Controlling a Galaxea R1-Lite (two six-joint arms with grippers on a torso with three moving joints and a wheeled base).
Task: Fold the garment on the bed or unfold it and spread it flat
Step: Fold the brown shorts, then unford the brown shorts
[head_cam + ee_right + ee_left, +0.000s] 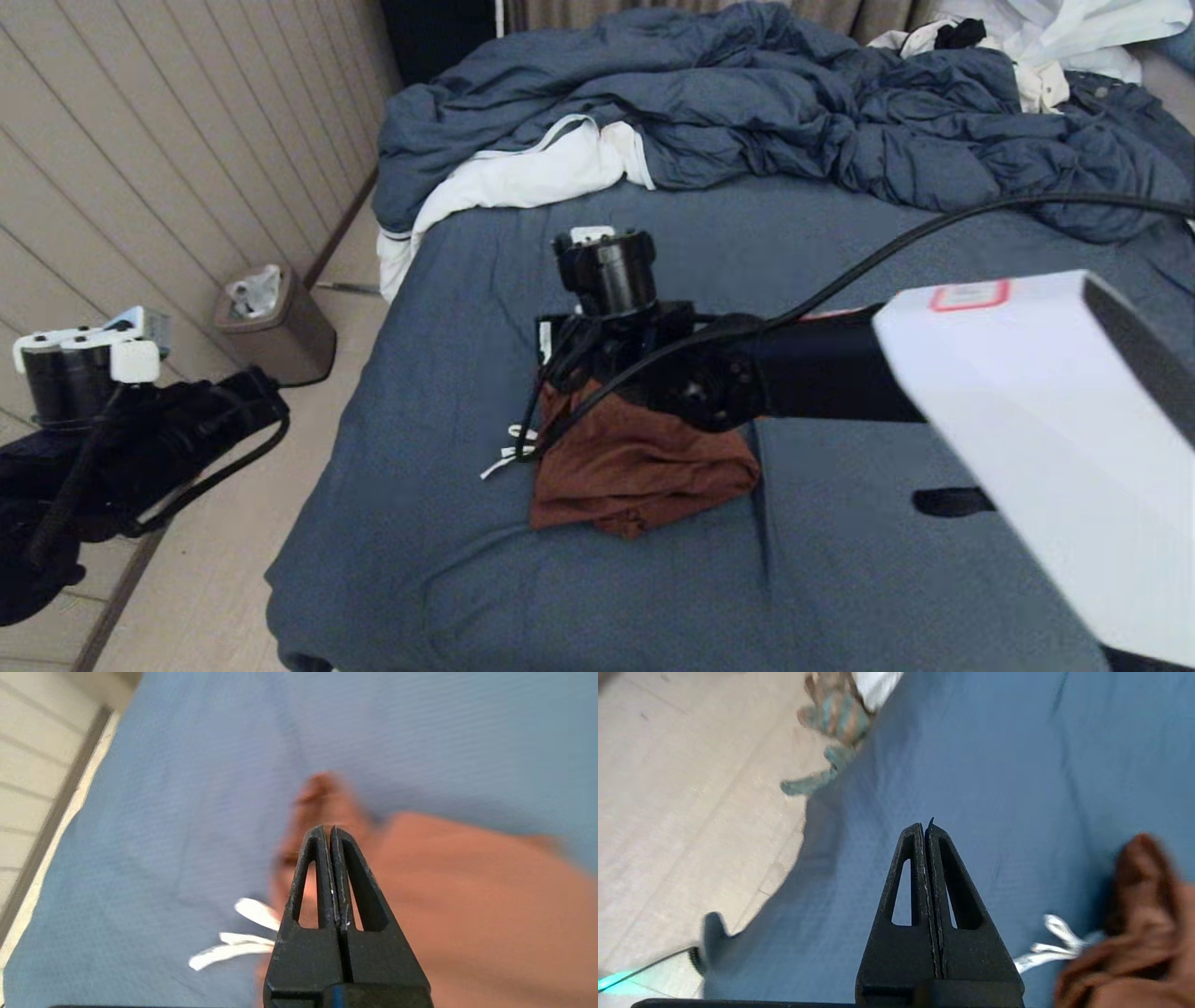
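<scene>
The right gripper (pixel 329 830) is hanging over the garment (pixel 639 467) with its two fingers pressed flat together and nothing pinched between them; the rust-brown cloth is lying just below and beyond the tips. The left gripper (pixel 924 828) is sitting out past the left side of the bed (pixel 420 541), its two fingers likewise closed on nothing, with the sheet under the tips and the garment off to one side of it, near but apart. One garment is showing, bunched into a loose heap on the near middle of the bed, directly under the right wrist. Its white drawstring (pixel 509 453) is trailing out on the side facing the left gripper, showing as about three loose ends in the right wrist view. The right arm is covering the far part of the heap in the head view, so the waistband and any print are hard to make out. Beyond the right gripper, one rumpled blue duvet (pixel 794 112) is lying across the far end, with two patches of white clothes (pixel 523 177) at its left and far right edges. One small bin (pixel 275 327) is standing on the floor beyond the left gripper.
</scene>
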